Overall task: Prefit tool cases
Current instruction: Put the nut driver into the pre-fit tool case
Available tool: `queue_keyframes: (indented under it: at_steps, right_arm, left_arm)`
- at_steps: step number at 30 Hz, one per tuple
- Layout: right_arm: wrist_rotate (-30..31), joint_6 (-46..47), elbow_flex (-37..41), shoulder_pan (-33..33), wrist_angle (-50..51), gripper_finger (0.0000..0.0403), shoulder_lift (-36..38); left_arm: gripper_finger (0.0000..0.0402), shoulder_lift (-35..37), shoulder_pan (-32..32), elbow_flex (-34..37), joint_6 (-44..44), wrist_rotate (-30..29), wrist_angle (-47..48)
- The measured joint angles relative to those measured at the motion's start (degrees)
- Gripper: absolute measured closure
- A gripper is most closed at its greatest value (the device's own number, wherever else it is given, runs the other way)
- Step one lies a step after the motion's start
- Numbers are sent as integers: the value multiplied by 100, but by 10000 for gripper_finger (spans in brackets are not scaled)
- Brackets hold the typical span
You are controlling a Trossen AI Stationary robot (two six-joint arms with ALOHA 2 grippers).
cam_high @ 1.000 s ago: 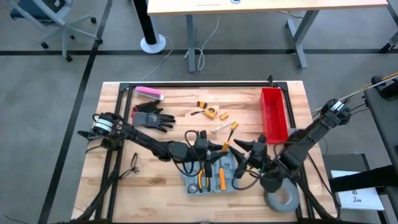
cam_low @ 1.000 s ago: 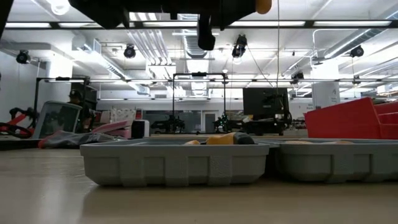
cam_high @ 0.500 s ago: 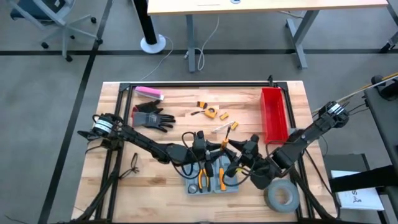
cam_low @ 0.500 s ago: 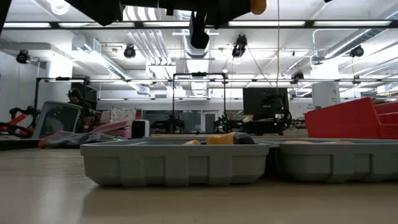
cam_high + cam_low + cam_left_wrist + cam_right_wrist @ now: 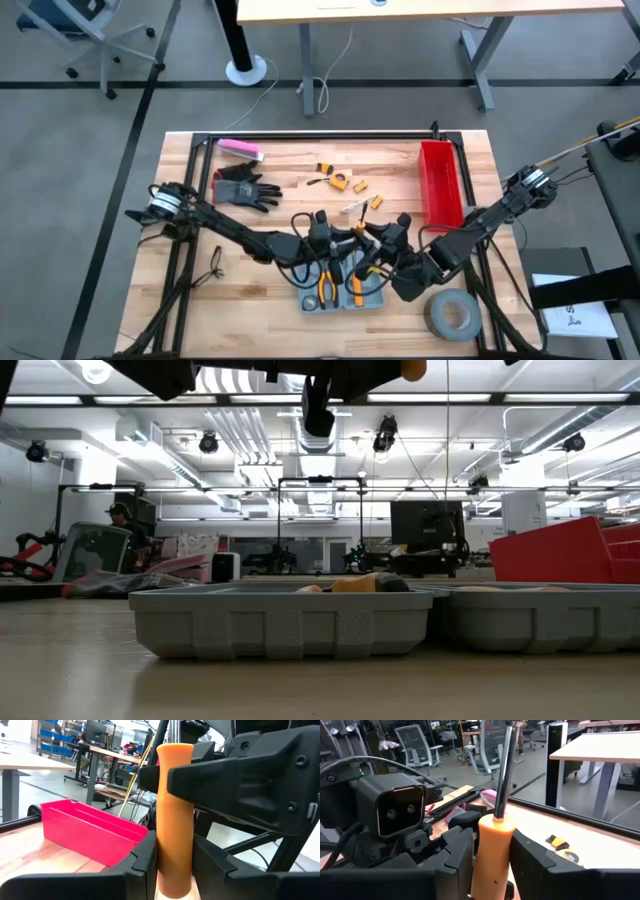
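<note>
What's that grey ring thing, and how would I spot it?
Look at the wooden table from above, near corner on the right arm's side. Just past the red bin's near end lies a grey tape roll, flat, the only round, hollow thing there.

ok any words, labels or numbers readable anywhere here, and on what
None can be read.
Paper sheet beside the table, high view: dark printed marks, too small to read.
Yellow parts on the table: dark marks, too blurred to read.
Orange tool handle in the left hand: no lettering shows.
Red bin: no label visible.
</note>
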State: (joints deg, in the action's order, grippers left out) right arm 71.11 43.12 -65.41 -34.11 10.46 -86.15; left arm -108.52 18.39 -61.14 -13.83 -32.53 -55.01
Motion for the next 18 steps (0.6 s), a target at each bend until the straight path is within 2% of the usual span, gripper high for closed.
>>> queue_keyframes:
  at_steps: [6, 14, 18]
  right_arm:
    - [-53, 21, 0, 41, -6, 326, 0]
    - [-270, 52, 0, 144, 24, 323, -11]
    - [-320, 38, 7, 140, 42, 339, -17]
  left_arm:
    - [314, -1, -4, 0, 31, -4, 3]
    - [314, -1, -17, 0, 97, 266, 155]
    - [314, -1, -14, 0, 88, 308, 250]
